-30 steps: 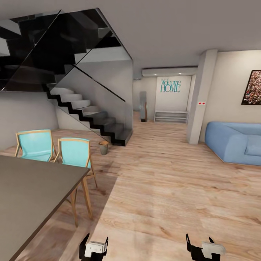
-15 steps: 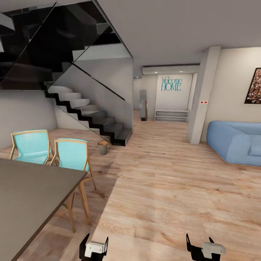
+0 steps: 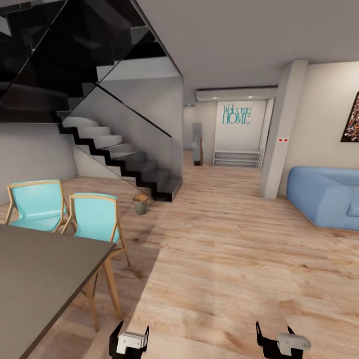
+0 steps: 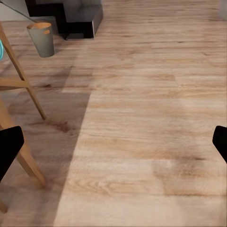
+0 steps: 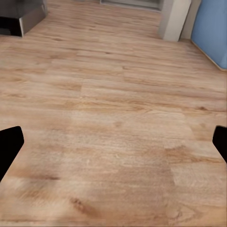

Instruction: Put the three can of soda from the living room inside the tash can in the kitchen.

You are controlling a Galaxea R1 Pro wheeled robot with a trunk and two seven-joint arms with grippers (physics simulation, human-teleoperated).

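"Welcome HOME" lettering (image 3: 236, 114) marks the far wall; the sofa (image 3: 324, 195) is cut off right. Left tool (image 3: 129, 339) and right tool (image 3: 275, 339) spread, empty.

head camera faces staircase (image 3: 119, 159), wrist cameras low over shared floor (image 4: 142, 118)

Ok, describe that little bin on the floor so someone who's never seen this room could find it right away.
Start at the black staircase and follow it down to its lowest step. The trash can stands on the wood floor just left of that step, beyond the two turquoise chairs. It is a small, round, tapered grey bin with a copper-brown inside, the only container on that floor.
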